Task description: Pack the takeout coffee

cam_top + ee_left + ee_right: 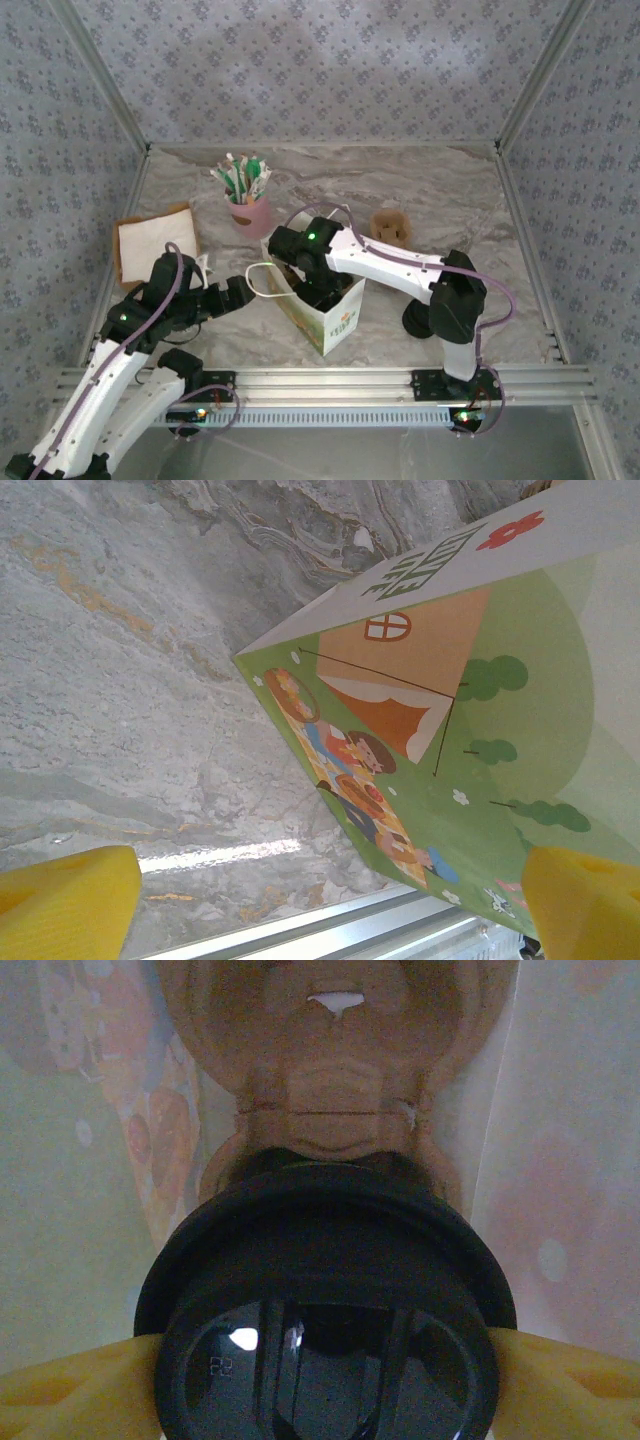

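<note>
The takeout coffee (325,1290) shows from above in the right wrist view as a round black lid; the cup under it is hidden. My right gripper (325,1390) is shut on it, a yellow pad against each side of the lid. Cup and gripper are down inside the white bag (335,315), whose pale printed walls (70,1210) rise on both sides. From the top view, my right gripper (315,288) reaches into the bag's mouth. My left gripper (237,292) stands open just left of the bag, by its loop handle (262,282). In its wrist view, the left gripper (330,910) faces the bag's picnic print (480,730).
A brown moulded pulp piece (330,1080) lies inside the bag beyond the lid. On the table are a pink cup of green-and-white sticks (248,208), napkins on a brown tray (155,242), a brown object (392,227) and a dark round thing (415,318) by the right arm.
</note>
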